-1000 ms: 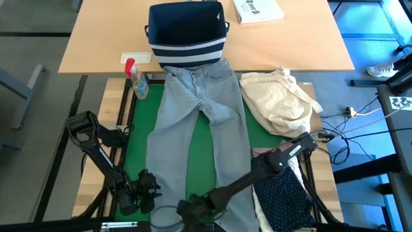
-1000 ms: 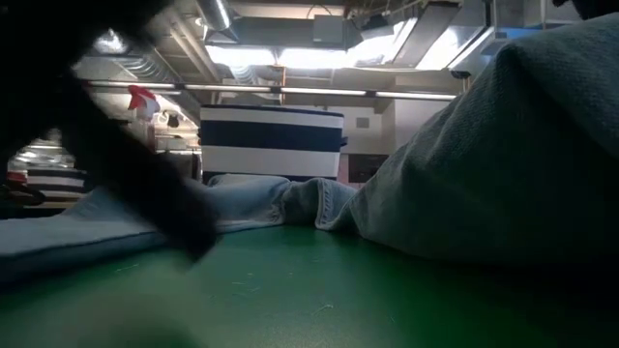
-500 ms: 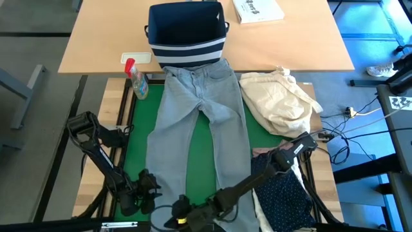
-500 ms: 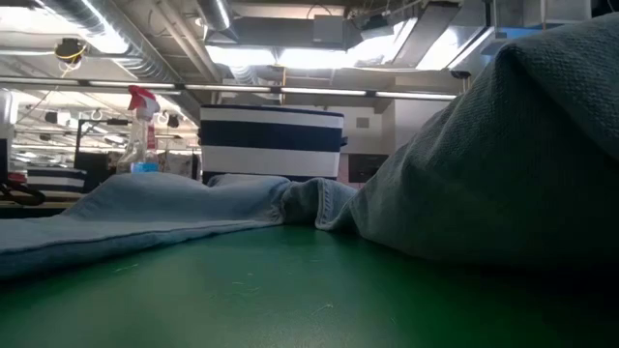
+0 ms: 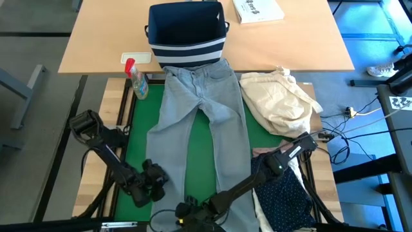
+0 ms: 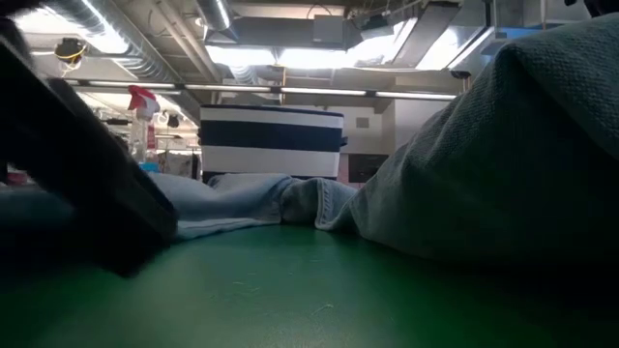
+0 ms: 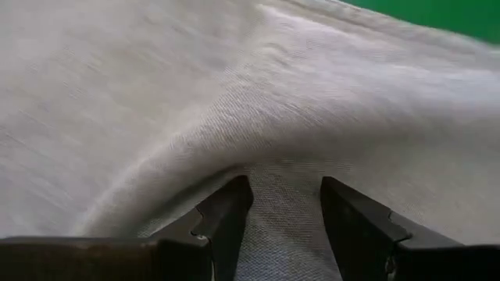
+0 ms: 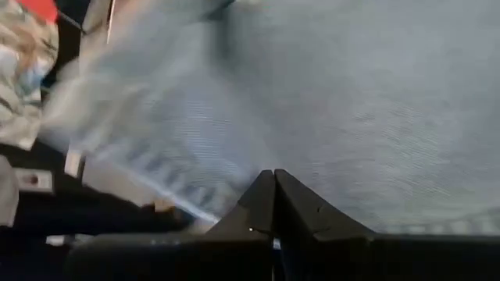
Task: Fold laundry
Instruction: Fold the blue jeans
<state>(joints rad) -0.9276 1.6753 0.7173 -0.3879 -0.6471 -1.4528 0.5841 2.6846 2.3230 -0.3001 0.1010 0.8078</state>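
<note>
Light grey jeans (image 5: pixel 196 122) lie flat on the green mat (image 5: pixel 136 129), waistband at the far end and both legs running toward the near edge. My left gripper (image 5: pixel 154 183) is open at the outer edge of the jeans' left leg (image 7: pixel 234 94), low on the leg. My right gripper (image 5: pixel 183 209) is shut over the jeans cloth (image 8: pixel 351 101) close to the near edge, at the inner edge of the left leg. A navy white-dotted shirt (image 5: pixel 283 200) lies at the near right. My left gripper sets its open fingertips (image 7: pixel 234 199) against the cloth of the left leg, slanting down from the table's left. A ridge of cloth (image 7: pixel 203 156) stands up just beyond them. No cloth is pinched, and the leg lies on the mat. My right gripper points its shut fingers (image 8: pixel 273 187) at the jeans; I cannot tell whether they touch.
A navy bin with white stripes (image 5: pixel 187 32) stands at the jeans' waistband. A spray bottle (image 5: pixel 137 80) is at the far left of the mat and a cream cloth bundle (image 5: pixel 280 100) at the right. A dark arm (image 6: pixel 77 193) fills the low view's left.
My left gripper has gone toward the table's far end, along the left leg of the jeans, tipping a little. My right gripper stayed nearly where it was. The jeans lie as before.
</note>
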